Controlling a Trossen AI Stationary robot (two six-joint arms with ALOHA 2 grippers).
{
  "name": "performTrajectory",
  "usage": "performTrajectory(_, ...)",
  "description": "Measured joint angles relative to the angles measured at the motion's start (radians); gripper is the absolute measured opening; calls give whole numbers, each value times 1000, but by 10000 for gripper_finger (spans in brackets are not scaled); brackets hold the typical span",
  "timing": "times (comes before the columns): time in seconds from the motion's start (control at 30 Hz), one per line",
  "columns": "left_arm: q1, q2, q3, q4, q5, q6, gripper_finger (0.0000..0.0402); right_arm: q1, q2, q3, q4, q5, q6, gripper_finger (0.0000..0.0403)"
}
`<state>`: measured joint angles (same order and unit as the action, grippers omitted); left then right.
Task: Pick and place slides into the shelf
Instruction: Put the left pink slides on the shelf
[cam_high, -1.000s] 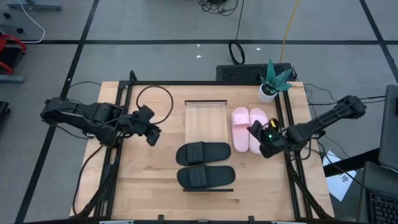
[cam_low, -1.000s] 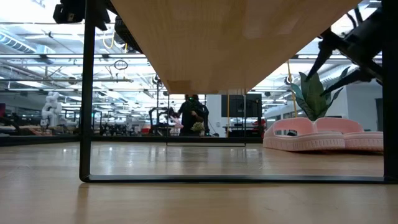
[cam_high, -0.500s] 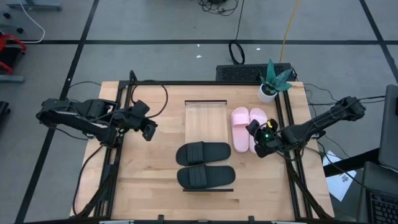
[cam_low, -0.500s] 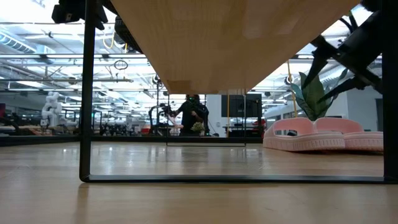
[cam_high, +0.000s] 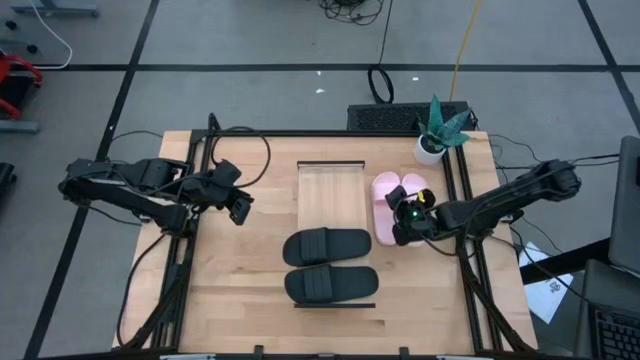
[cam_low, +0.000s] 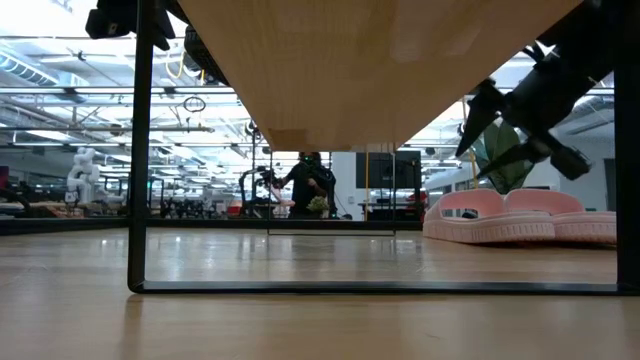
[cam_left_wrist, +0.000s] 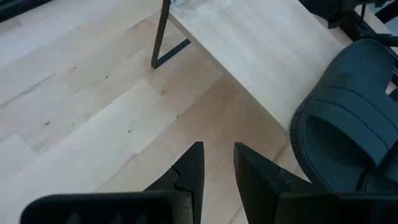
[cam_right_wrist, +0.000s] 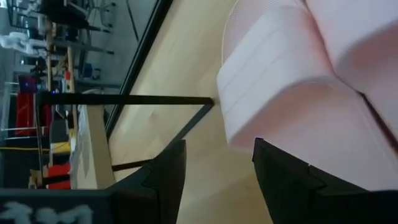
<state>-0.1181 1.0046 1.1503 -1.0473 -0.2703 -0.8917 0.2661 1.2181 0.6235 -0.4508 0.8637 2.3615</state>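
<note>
Compared with one second ago, the right gripper has moved inward from the counter's right side and now hangs over the near end of the pale pink open-toe slide sandals; its fingers are open with nothing between them. In the low view the right gripper is above the pink pair, not touching it. The left gripper has moved a little toward the far side since then; it hovers over the bare light wood counter, and its fingers stand slightly apart, holding nothing.

The pink pair lies side by side just to the right of the long flat shelf of light wood planks with a thin dark frame. Their long axis runs from the near to the far side of the counter, parallel to the shelf. The matte black slide sandals lie on the near half of the shelf, one behind the other, with their long axis across it, left to right.
</note>
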Motion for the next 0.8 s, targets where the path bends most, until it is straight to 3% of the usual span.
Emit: performTrajectory(0.8, 0, 0, 0, 1, -1, 51, 83, -67, 104, 1, 60, -28, 29, 178)
